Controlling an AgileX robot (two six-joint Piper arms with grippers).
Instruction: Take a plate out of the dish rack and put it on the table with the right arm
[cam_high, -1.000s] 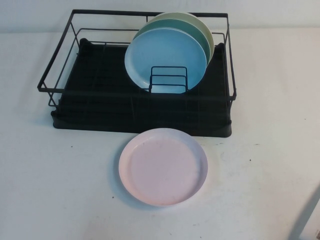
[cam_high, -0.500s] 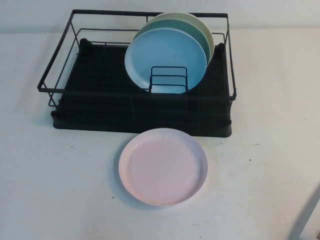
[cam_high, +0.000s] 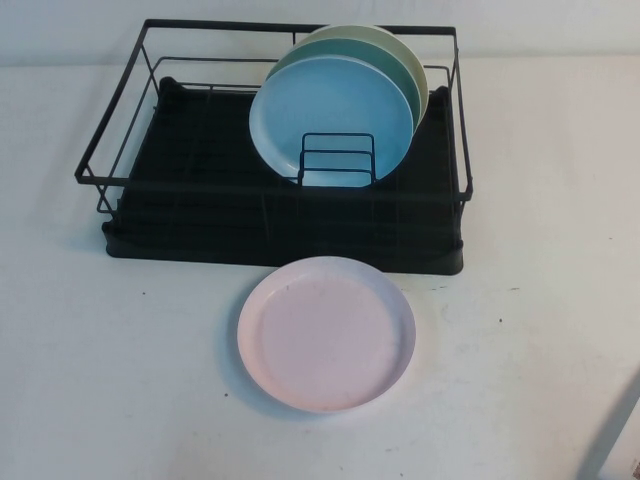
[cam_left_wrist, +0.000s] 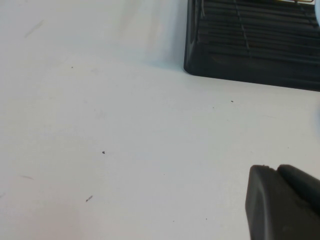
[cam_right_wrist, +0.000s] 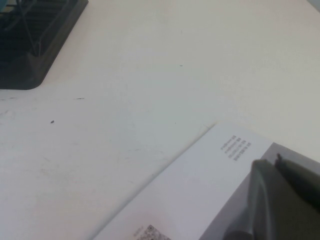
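Plate (cam_high: 326, 334): lay flat on the worktop (cam_high: 90, 360), just before the dish rack (cam_high: 200, 215).
Right end effector (cam_right_wrist: 287, 200): parked near-right of the plate; grip shut, empty.
Left end effector (cam_left_wrist: 282, 205): parked near-left; grip shut, empty.

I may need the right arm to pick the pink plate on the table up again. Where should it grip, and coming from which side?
Probably the raised rim of the round pale pink plastic plate on its right-hand edge, approached low from the robot's right. It lies flat, face up, on the white table, so only the shallow rim gives a pinch. The black wire dish rack blocks the far side.
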